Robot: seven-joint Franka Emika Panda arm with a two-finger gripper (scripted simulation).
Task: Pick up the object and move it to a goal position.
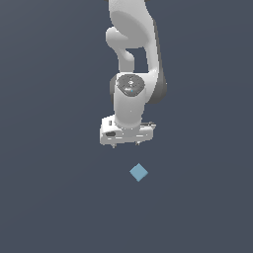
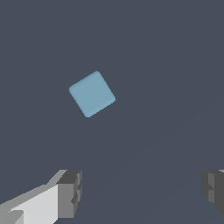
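Gripper (image 1: 126, 144) is spread wide and empty, pointing down, so it's set up to drop over something. The cube (image 1: 139, 172) sits on the floor (image 1: 54, 197) near it but off-centre, not between the fingers (image 2: 70, 192), and turned diagonally, so I'd guess it needs shifting and rotating first.

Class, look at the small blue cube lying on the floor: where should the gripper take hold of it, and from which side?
Grip the blue cube across two opposite flat faces, coming straight down from above. It lies alone and rotated relative to the open gripper, so the wrist probably needs turning first.
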